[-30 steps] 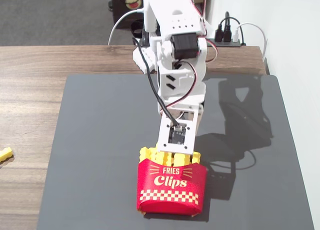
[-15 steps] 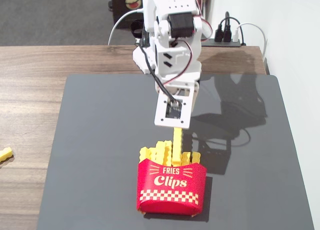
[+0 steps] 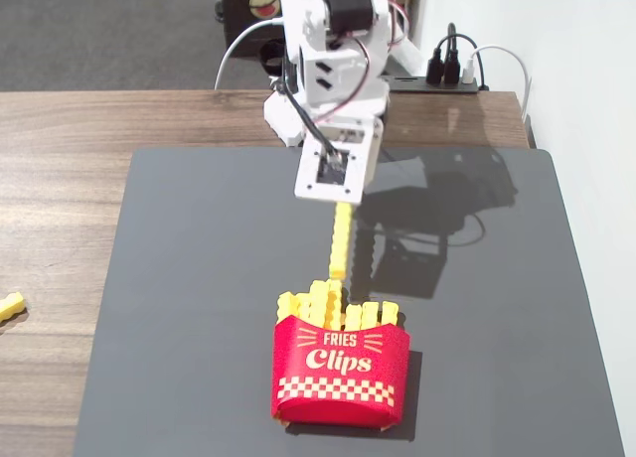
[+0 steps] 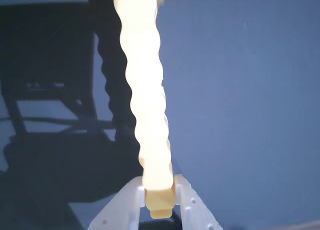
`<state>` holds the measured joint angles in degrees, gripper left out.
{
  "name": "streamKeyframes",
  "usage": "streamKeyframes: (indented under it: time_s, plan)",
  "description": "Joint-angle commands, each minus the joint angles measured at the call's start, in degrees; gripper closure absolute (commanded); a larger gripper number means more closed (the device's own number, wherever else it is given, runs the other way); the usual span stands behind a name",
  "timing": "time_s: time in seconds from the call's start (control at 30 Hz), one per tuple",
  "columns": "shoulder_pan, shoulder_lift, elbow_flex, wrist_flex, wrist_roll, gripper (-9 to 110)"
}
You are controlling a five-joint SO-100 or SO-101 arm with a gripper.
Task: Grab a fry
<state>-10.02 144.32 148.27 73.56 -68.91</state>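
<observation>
A long crinkle-cut yellow fry sticks out roughly level from my white gripper above the dark mat. Its free end is just behind the tops of the fries in the red "Fries Clips" carton. In the wrist view the fry runs from the top edge down into my gripper, whose two white fingers are shut on its end. Several more yellow fries stand in the carton.
The dark grey mat lies on a wooden table. A short yellow stub lies on the wood at the left edge. A power strip with plugs sits at the back right by the white wall.
</observation>
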Motion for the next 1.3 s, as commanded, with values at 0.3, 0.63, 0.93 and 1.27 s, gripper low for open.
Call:
streamKeyframes:
  time_s: [0.3, 0.63, 0.93, 1.27]
  plan:
    - [3.43, 5.19, -2.72, 6.94, -2.02, 100]
    - [7.21, -2.72, -15.82, 10.72, -6.06, 100]
    - [5.19, -13.36, -30.23, 12.39, -8.79, 100]
    - [2.64, -21.18, -43.15, 15.56, -9.67, 100]
